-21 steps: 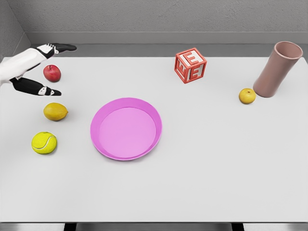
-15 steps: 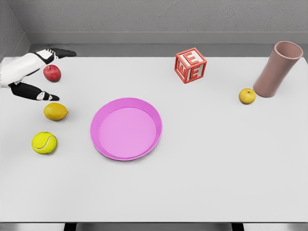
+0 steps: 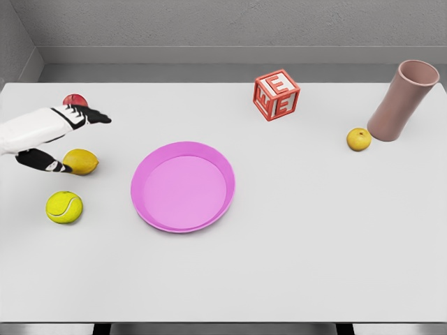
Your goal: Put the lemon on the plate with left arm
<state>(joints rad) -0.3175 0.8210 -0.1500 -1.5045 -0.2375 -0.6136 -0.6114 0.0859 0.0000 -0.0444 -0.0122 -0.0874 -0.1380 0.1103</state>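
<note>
The yellow lemon [image 3: 83,161] lies on the white table, left of the pink plate [image 3: 183,185]. My left hand [image 3: 78,142] comes in from the left edge and hovers right over the lemon, open. Its thumb [image 3: 47,162] sits against the lemon's left side, and its fingers [image 3: 89,116] stretch out above and behind the fruit. The hand has no hold on the lemon. The plate holds nothing. My right arm is out of view.
A red apple [image 3: 74,100] peeks out behind the left hand. A yellow tennis ball [image 3: 64,206] lies just in front of the lemon. Farther right are a red letter block [image 3: 276,95], a small orange [image 3: 359,139] and a tall pink cup [image 3: 403,100].
My left hand has come down and toward me, from beside the apple to over the lemon. It now covers most of the apple. The thumb has reached the lemon's left side.
</note>
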